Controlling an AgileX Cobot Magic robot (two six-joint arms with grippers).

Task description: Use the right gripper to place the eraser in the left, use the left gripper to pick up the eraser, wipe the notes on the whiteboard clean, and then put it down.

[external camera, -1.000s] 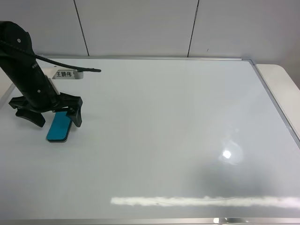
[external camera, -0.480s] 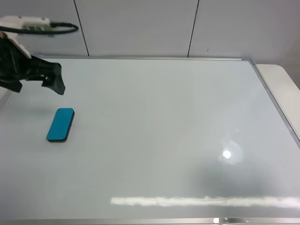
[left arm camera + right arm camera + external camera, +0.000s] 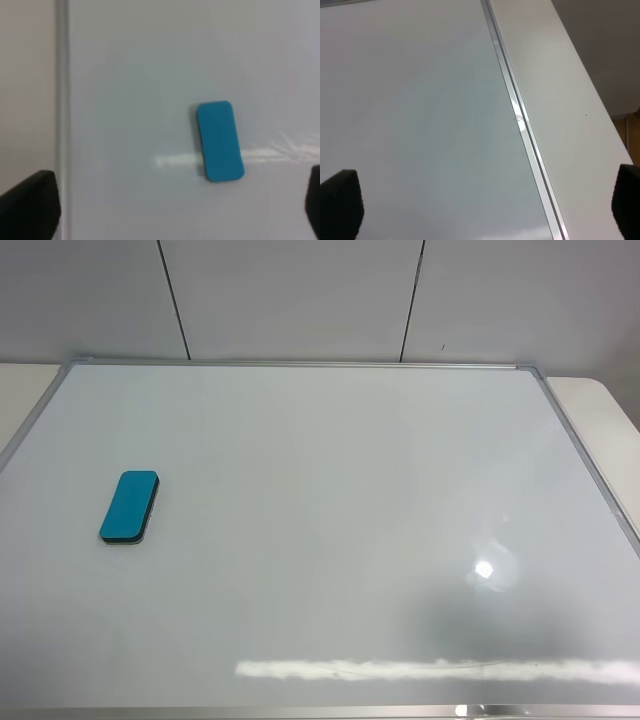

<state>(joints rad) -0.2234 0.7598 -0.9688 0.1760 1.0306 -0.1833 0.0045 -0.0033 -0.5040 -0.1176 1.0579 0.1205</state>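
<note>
The teal-blue eraser (image 3: 129, 507) lies flat on the left part of the whiteboard (image 3: 350, 520), nothing touching it. No red notes show anywhere on the board. Neither arm is in the exterior high view. In the left wrist view the eraser (image 3: 220, 141) lies well below my left gripper (image 3: 172, 210), whose black fingertips (image 3: 30, 205) sit far apart at the picture's corners, open and empty. My right gripper (image 3: 484, 205) is open and empty too, above the board's right edge, with the fingertips (image 3: 340, 205) wide apart.
The silver frame (image 3: 300, 363) runs round the board. It also shows in the right wrist view (image 3: 520, 115). Beige table surface (image 3: 600, 420) lies past the right edge and past the left edge (image 3: 27, 75). A grey panelled wall (image 3: 300, 300) stands behind.
My left gripper let go of the eraser, rose up and left, and is now out of the exterior high view. The eraser has stayed where it was.
</note>
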